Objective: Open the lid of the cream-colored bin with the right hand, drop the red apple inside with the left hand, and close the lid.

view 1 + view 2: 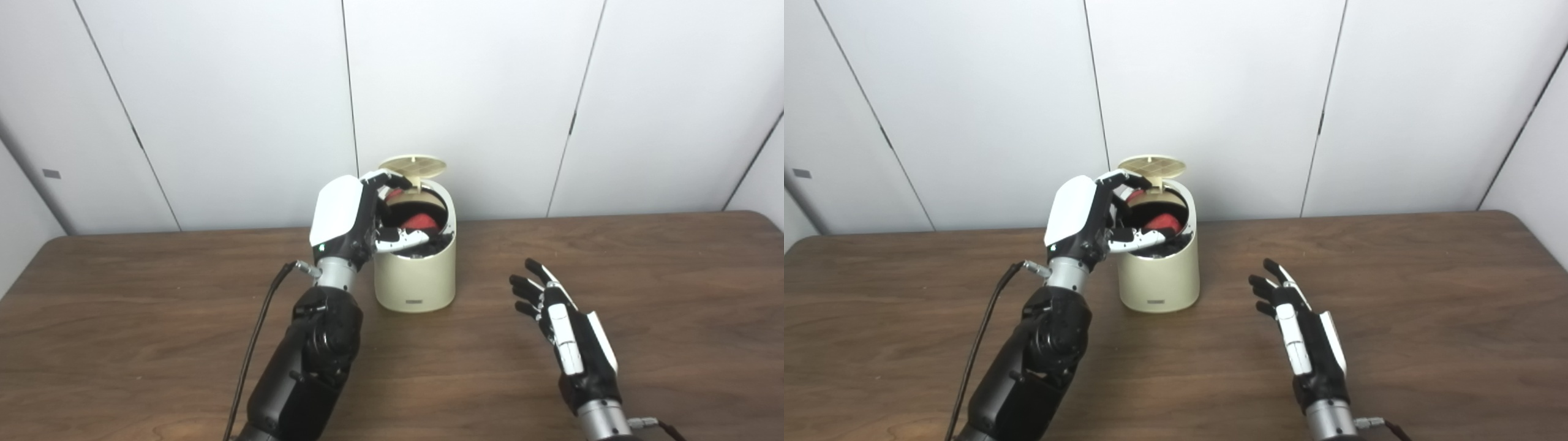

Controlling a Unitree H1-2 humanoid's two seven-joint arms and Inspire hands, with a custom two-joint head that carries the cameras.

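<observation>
The cream-colored bin [416, 278] stands at the middle of the table with its round lid [413, 165] tipped up at the back. The red apple [424, 220] shows inside the bin's mouth, below the rim. My left hand [361, 214] is at the bin's left rim, with fingers arched over the opening and the thumb [401, 240] stretched along the front rim; the fingers look spread and off the apple. My right hand [566, 327] is open and empty, low over the table to the right of the bin, fingers pointing away from me.
The brown wooden table [674, 294] runs to a white panelled wall close behind the bin. A black cable [257, 343] hangs from my left wrist across the table's left side.
</observation>
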